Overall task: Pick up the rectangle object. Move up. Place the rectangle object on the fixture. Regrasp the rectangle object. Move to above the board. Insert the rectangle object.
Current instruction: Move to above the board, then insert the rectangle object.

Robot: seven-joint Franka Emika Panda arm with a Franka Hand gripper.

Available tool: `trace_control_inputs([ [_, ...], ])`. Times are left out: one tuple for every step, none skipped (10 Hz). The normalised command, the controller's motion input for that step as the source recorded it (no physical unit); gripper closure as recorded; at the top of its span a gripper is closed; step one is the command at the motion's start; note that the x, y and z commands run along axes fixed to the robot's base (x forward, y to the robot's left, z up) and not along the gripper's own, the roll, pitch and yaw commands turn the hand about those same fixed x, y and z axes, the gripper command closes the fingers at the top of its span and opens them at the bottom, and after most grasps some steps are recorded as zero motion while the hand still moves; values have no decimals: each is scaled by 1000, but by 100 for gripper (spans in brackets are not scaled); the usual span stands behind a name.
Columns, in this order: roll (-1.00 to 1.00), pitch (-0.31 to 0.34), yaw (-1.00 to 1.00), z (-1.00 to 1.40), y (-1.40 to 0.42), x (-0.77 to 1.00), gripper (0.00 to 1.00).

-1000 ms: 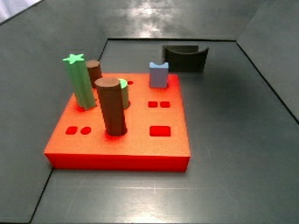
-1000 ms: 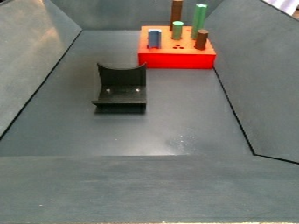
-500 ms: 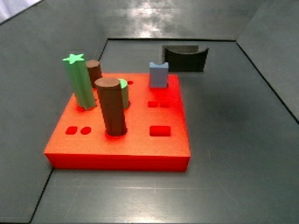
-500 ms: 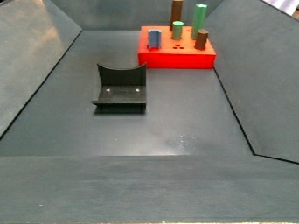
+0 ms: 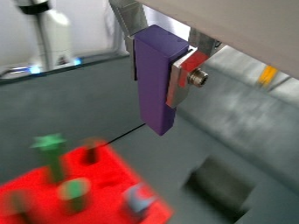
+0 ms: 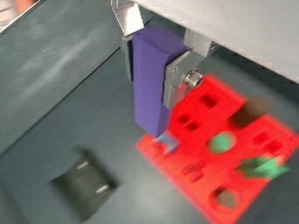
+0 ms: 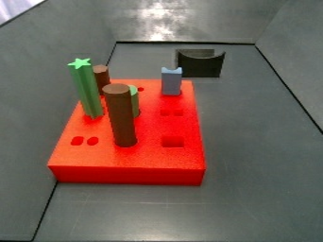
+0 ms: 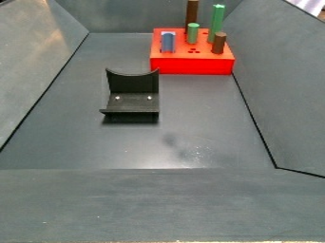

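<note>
My gripper (image 5: 156, 72) shows only in the wrist views and is out of both side views. It is shut on the purple rectangle object (image 5: 153, 103), which hangs upright below the silver fingers (image 5: 183, 80); it also shows in a wrist view (image 6: 151, 92) between the fingers (image 6: 176, 80). The gripper (image 6: 152, 70) hangs high above the floor. The red board (image 6: 239, 122) lies below and beside the block's lower end. The dark fixture (image 6: 84, 179) stands empty, apart from the board, in both side views (image 7: 199, 62) (image 8: 129, 95).
The board (image 7: 127, 159) carries a green star peg (image 7: 86, 87), a brown peg (image 7: 120, 115) and a light blue-grey peg (image 7: 172, 81). Sloping dark walls (image 8: 51, 66) enclose the floor on all sides.
Board, pegs and fixture have not moved. A faint shadow has come over the floor near the fixture.
</note>
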Motion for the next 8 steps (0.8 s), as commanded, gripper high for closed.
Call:
trace_control_inputs([
  [-1000,-129,-136,41,-808,-574,100],
  [-782,-118,-96,12,-383,-328,100],
  [-564,-85,-58,0,-162,-182,100],
  [-373,-48,-33,1,-56,-92,100],
  [-204,-16,-20,-4,-32,-44,100],
  [0,-143,0,-817,-409,766,100],
  [23,-169,0,-946,-397,677,100],
  [31,-111,51,-1000,-334,571,100],
])
